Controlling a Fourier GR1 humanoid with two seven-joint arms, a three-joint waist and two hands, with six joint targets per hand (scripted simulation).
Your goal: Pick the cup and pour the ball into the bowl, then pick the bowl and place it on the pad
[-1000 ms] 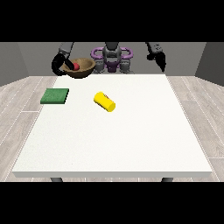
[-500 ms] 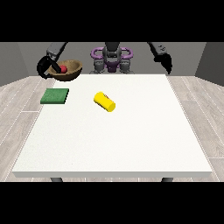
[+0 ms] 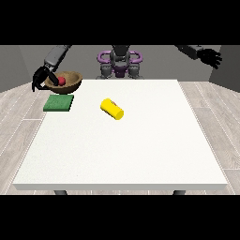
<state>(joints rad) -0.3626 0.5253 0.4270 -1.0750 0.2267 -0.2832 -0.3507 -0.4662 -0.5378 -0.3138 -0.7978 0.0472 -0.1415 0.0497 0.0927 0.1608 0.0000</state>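
A brown wooden bowl (image 3: pixel 68 82) hangs in the air above the table's far left corner, with a red ball (image 3: pixel 61 80) inside it. The hand at the view's left (image 3: pixel 40 77) is curled over the bowl's left rim and carries it. Just below and in front lies the flat green pad (image 3: pixel 59 102) on the table. A yellow cup (image 3: pixel 112 108) lies on its side near the table's middle. The hand at the view's right (image 3: pixel 210 57) is raised far out to the side, fingers spread, holding nothing.
The white table (image 3: pixel 126 150) stretches wide towards the camera. The robot's torso (image 3: pixel 120 63) stands behind the far edge. Wooden floor surrounds the table on both sides.
The bowl with the ball has moved left and slightly down, now close above the green pad. The hand at the view's right has swung further out and upward. The cup has stayed put.
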